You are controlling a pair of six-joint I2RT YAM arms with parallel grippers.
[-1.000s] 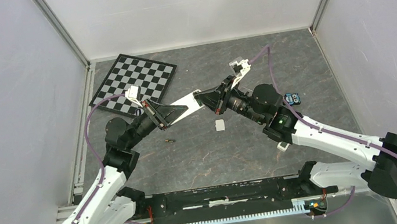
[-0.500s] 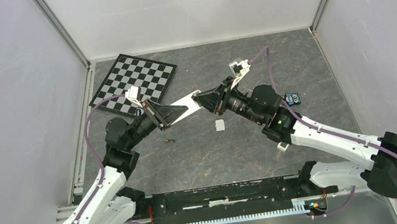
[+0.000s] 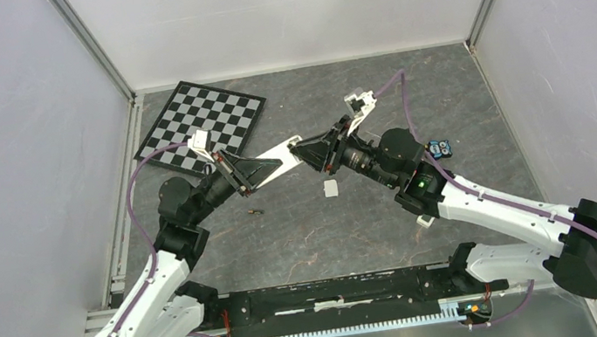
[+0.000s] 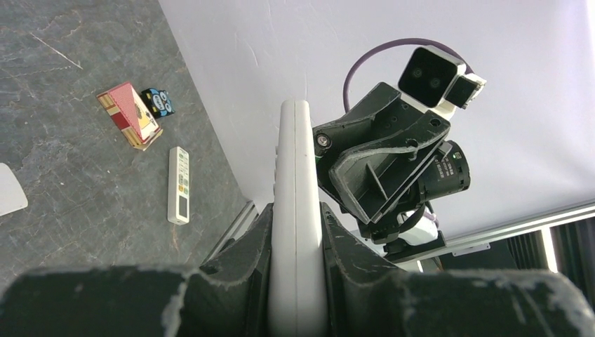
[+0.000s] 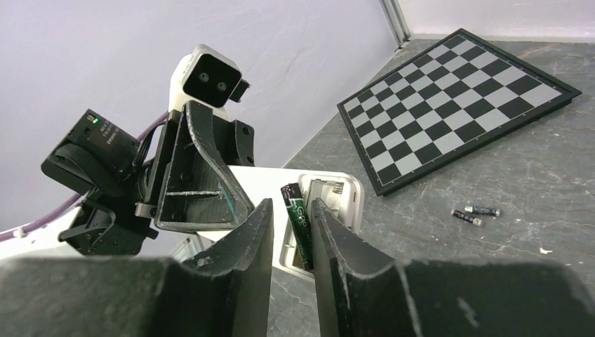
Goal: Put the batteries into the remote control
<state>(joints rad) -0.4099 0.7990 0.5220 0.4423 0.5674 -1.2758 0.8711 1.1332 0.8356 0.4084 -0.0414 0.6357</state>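
Holding nothing in the right gripper [image 5: 290,210], slightly open above one battery, lower end seemingly entering the open bay of the remote [image 5: 335,191]. Judged partway through the first insertion: not seated, nothing else visibly loaded. Clenching the remote edge-on in the left gripper [image 4: 296,214], raised above the desk [image 5: 554,189]. Left to load: two spare batteries [image 5: 483,210] lying beside the chessboard [image 5: 456,91], well apart from the remote.

Right gripper [image 5: 291,210] is empty above 1 battery [image 5: 297,223] at the open compartment of the remote control [image 5: 335,199].
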